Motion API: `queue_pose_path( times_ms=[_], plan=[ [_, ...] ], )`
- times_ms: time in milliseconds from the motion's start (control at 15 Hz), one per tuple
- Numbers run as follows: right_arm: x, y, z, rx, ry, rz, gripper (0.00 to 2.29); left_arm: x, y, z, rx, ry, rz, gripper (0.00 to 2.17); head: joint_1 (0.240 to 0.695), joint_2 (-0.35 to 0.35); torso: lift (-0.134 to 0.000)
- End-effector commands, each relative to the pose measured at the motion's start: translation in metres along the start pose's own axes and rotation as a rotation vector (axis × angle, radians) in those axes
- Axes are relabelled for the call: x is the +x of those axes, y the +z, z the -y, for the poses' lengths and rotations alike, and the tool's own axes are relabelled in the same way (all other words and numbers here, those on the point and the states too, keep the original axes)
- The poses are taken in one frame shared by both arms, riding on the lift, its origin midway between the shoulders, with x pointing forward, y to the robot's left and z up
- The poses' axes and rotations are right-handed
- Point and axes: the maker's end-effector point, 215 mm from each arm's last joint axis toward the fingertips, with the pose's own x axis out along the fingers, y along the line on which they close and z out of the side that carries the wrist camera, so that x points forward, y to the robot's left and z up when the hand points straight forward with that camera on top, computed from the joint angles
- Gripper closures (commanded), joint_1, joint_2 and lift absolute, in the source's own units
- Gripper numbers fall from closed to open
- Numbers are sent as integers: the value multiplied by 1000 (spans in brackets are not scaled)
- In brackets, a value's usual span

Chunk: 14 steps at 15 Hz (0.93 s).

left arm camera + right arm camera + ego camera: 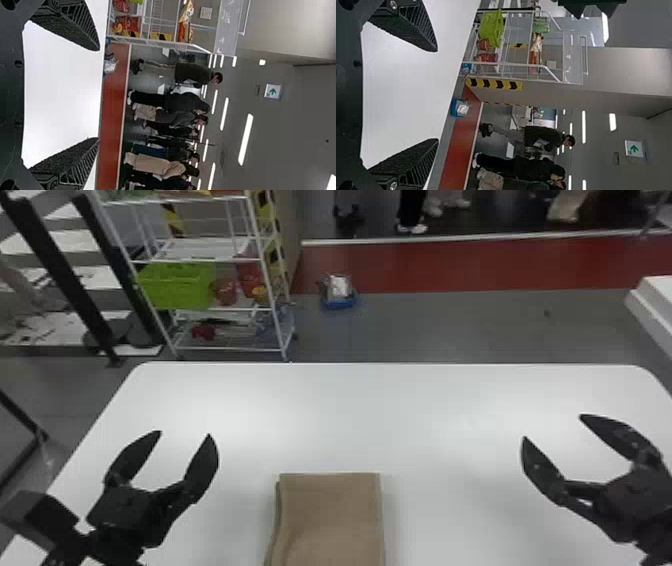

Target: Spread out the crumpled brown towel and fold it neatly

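Since the brown towel [330, 515] already looks flat and folded on the white table [370, 410], any next move is probably a small tidying. It lies between my pincers, back toward me from their tips, with my left pincer [185, 433] nearer than my right pincer [552, 427]. Both are spread, holding nothing. The towel's near end is cut off, so I can't tell its long axis.

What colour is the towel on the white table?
The towel is a plain brown, leaning tan; it shows best in the head view.
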Motion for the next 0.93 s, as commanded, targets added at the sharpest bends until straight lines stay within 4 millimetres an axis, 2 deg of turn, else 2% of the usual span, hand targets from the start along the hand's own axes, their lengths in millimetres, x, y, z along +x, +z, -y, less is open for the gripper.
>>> queue_pose_path(
  times_ms=[0,867],
  plan=[
    [-1,0,0,1,0,-1,73,0,0,0,-2,1,1,76,695,111,-122],
    [0,1,-3,-2,4,7,73,0,-1,1,-4,0,-1,76,695,112,-122]
  ],
)
